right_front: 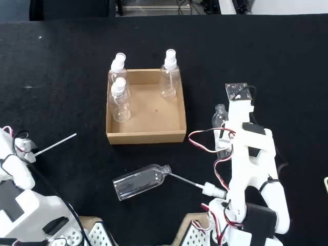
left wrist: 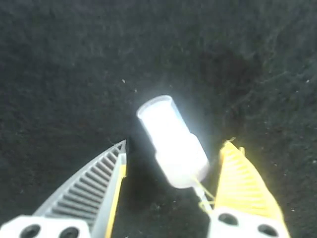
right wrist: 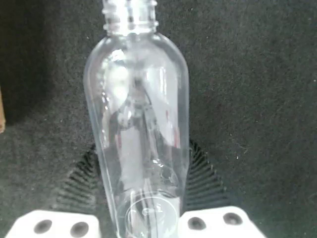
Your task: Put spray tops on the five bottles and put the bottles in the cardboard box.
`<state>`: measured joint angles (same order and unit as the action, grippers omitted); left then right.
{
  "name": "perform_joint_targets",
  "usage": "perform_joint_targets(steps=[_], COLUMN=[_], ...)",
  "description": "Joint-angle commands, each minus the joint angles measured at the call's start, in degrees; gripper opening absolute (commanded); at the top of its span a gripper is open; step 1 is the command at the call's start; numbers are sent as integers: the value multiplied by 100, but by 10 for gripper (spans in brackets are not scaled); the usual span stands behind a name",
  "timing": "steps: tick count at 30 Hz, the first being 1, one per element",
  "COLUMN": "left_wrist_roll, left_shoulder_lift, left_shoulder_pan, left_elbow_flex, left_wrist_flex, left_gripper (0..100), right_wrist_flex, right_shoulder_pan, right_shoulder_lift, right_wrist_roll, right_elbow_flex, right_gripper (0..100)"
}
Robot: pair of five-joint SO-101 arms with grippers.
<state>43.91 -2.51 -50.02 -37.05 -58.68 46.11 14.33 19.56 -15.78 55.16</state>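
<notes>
Uncapped bottle (right wrist: 136,124), on its side, clamped by the right gripper (right wrist: 142,148), right of the cardboard box (right_front: 146,137) in the high view. Lower left: left gripper (left wrist: 176,145), jaws apart astride a spray top (left wrist: 168,134). We judge the fourth capping in hand; next, grasp that top and align its tube with the neck.

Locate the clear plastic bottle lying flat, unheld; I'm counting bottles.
High view: the clear plastic bottle lies mid-table below the brown cardboard box, a white spray top at its right.
</notes>
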Motion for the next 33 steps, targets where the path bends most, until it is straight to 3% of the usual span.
perform_joint_targets(steps=[1,3,5,8,10,13,16,18,20,25,33], left_wrist_roll=[18,18,9,-26,-431,-1741,-3859,-4879,-4958,-4879,-4176], left_shoulder_lift=[114,149,158,149,149,149,220,246,264,255,290], left_shoulder_pan=[242,233,233,189,189,251,356,365,356,312,303], left_elbow_flex=[57,136,224,514,664,787,1015,1059,1165,1385,1209], left_wrist_flex=[70,53,35,35,26,-316,-668,-774,-967,-1275,-1169], left_gripper=[131,13,70,37,30,41,41,41,52,238,212], right_wrist_flex=[-97,-97,-97,-88,-88,-88,-88,-88,-88,-88,-88], right_shoulder_pan=[-70,-62,-62,-62,-62,-62,-62,-62,-62,-62,-62], right_shoulder_lift=[-31,-31,-31,-31,-31,-31,-31,-31,-31,-31,-31], right_wrist_roll=[-70,-70,-70,-70,-70,-70,-70,-70,-70,-70,-70], right_elbow_flex=[-22,-22,-22,-22,-22,-22,-22,-22,-22,-22,-22], right_gripper=[10,10,10,10,10,10,10,10,10,10,10])
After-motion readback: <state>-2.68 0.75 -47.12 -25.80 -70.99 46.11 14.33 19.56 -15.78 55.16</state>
